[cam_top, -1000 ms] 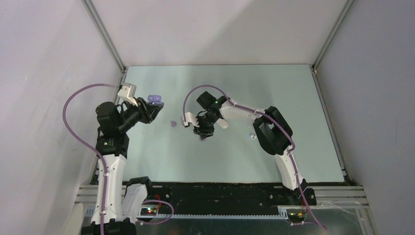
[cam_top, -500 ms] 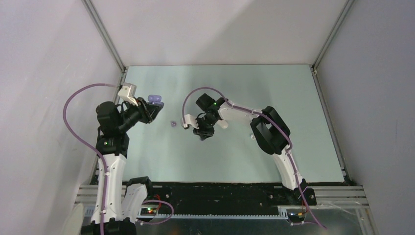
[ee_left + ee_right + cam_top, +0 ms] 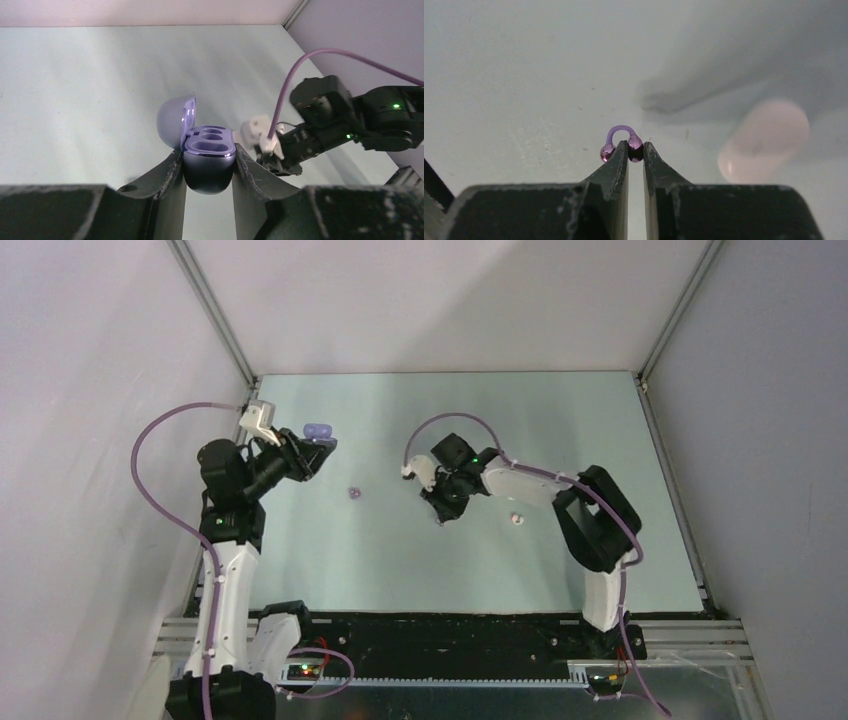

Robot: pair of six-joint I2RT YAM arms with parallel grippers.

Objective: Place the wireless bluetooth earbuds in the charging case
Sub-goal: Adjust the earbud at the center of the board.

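The left gripper clamped the open, glossy lilac oval charging case aloft, wells empty. The right gripper pinched one tiny purple looped earbud; the second purple earbud lay on the pale green table. Next seemingly: carry it over and align it with a well.

White-and-black left arm and right arm, looping lilac cables, green lights, scuffed black claw fingers

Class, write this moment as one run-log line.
left gripper: holds open lilac case, wells empty | right gripper: pinches purple earbud at fingertips | second earbud: loose on table
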